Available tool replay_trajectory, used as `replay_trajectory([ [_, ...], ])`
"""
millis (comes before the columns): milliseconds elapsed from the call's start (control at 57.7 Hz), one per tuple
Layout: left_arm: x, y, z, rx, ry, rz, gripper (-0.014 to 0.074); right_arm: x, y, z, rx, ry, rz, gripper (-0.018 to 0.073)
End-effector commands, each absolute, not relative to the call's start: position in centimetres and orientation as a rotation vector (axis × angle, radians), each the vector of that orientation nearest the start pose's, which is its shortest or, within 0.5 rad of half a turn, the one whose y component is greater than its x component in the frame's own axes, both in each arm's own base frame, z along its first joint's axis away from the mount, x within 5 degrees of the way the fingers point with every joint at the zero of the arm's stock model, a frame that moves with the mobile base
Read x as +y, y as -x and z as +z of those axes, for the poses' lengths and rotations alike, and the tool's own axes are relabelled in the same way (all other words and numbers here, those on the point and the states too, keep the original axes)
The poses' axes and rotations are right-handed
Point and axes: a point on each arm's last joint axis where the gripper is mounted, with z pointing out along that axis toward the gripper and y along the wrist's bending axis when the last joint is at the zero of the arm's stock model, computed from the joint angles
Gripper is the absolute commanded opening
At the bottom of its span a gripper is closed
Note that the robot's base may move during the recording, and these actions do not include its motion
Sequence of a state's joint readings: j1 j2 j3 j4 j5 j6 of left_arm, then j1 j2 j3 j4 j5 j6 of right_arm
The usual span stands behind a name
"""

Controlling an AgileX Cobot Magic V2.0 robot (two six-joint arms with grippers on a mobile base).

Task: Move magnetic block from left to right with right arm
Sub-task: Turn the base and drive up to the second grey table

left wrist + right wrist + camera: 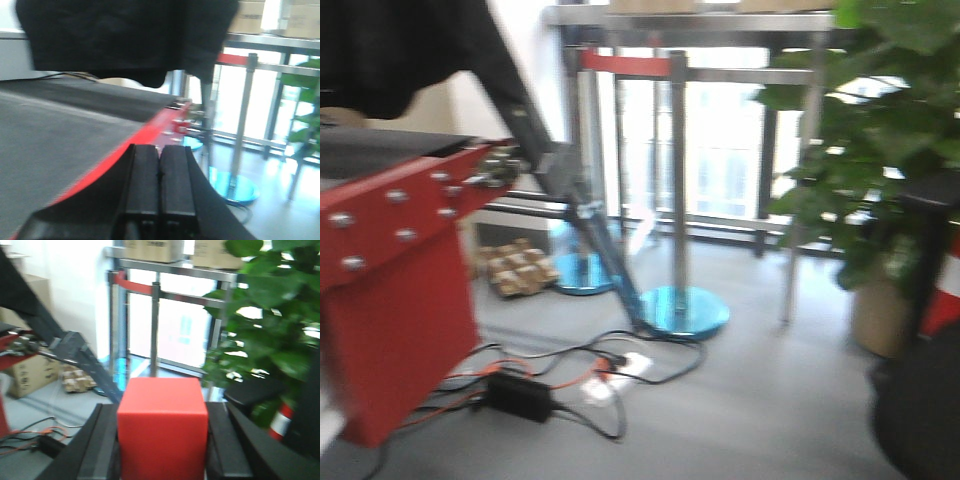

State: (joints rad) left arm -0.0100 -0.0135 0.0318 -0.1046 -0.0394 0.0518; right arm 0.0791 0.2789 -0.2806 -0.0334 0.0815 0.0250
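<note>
From the right wrist camera I see the right gripper (162, 452) clamped on a small bright red matte cube (162, 422), a black finger (100, 445) against each side face. Behind it, blurred, I make out a green leafy plant (270, 325), a red-belted steel stanchion (155, 325) and brown cardboard boxes (150, 249) up on a metal rack (220, 274).

Block (162, 427) sits between the fingers (100, 445) of the right gripper (162, 410), touching both. Behind it stands a post (155, 330), with boxes (150, 249) on top of a rack (200, 271). Plant (270, 330) is to the right. Left gripper (160, 150), fingers pressed together, hangs over the table (60, 130) near its edge. Cables (620, 350) lie on the floor right of the table. A post base (685, 310) is just behind them.
</note>
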Motion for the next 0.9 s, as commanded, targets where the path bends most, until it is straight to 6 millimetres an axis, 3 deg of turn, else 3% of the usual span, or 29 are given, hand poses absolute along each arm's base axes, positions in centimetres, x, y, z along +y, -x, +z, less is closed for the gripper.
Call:
replay_trajectory([
  [0,0.03,-5.45,21.24,1.373,0.038,-0.052,-0.0126,0.55,-7.64,30.09,1.445,0.069,0.041,0.0347],
  [884,0.03,-5.45,21.24,1.373,0.038,-0.052,-0.0126,0.55,-7.64,30.09,1.445,0.069,0.041,0.0347],
])
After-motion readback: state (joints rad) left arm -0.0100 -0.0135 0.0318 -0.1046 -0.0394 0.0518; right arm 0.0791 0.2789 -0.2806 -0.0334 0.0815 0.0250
